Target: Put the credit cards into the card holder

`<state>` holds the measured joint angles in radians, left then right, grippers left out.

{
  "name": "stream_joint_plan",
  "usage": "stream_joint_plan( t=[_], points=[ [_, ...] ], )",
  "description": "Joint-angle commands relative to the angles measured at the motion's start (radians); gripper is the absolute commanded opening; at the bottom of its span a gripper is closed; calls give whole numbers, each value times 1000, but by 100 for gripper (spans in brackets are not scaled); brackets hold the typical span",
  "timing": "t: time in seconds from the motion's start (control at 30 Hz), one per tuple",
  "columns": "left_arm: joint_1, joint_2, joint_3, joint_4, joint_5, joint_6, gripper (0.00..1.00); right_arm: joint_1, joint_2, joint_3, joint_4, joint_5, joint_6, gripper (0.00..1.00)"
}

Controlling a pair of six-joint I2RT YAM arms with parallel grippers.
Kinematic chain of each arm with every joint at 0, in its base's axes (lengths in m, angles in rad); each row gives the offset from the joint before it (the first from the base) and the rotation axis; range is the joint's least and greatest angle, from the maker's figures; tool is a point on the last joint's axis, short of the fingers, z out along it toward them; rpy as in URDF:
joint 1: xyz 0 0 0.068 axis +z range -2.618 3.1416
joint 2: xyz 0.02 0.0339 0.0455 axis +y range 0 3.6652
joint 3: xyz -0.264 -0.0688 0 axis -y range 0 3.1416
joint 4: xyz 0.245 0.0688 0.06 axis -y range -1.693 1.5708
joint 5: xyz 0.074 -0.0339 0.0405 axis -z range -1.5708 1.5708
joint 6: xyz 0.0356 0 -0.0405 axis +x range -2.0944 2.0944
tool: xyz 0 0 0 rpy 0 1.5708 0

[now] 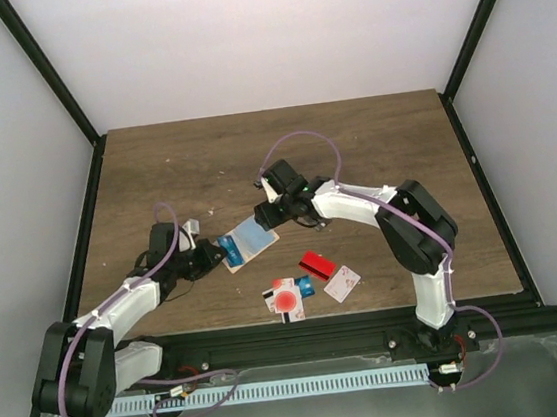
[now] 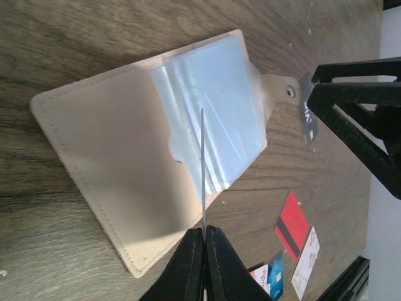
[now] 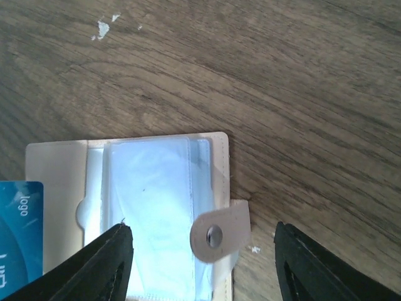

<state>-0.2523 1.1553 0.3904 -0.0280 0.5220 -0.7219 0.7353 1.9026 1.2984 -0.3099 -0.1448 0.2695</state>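
A: Card holder (image 1: 258, 233) location?
B: Roughly mid-bench (image 1: 371, 138), a bit left of centre, lying open and flat. Beige cover, clear sleeves (image 2: 216, 113) facing up.
A: Arms?
B: Right gripper (image 3: 200, 227) spread wide, one finger either side of the holder's tab end, gripping nothing. Left gripper (image 2: 203, 231) pinched tight on the blue card (image 3: 19, 232), held edge-on above the sleeves. Can't tell if it touches them.
A: Other credit cards (image 1: 293, 292)?
B: Loose, bunched by the near edge, about midway along it. Red card (image 2: 292, 224) with black stripe is farthest from that edge, and the white card with big red dot (image 1: 285, 300) is nearest it. Another white card (image 1: 342, 282) sits to the right, with a small blue-and-white card (image 1: 305, 286) between.
A: Any text?
B: "logo" on the blue card, right wrist view. More letters below it, cut off by the frame. Print on the loose ones too small to read.
A: Smallest bits?
B: Snap tab (image 3: 219, 232) sticking out on the holder's side nearest the right gripper, unfastened, dark round snap (image 2: 289, 92) in its middle.
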Motion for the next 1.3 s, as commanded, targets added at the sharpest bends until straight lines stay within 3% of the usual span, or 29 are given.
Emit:
stream_joint_plan(
  t=[0.0,0.2,0.4,0.5,1.27],
  points=[
    [20,29,7,9,27,19,4,17,65,82,-57,52,-51,62],
    [30,53,11,21,37,41,4,19,112,112,-60,69,-61,44],
    [31,86,14,51,59,42,4,19,123,114,-59,75,-65,12],
    [31,97,17,73,81,34,4,19,110,95,-62,71,-56,2],
    [33,219,19,172,200,-17,4,19,16,-83,-31,71,24,1]
  ],
)
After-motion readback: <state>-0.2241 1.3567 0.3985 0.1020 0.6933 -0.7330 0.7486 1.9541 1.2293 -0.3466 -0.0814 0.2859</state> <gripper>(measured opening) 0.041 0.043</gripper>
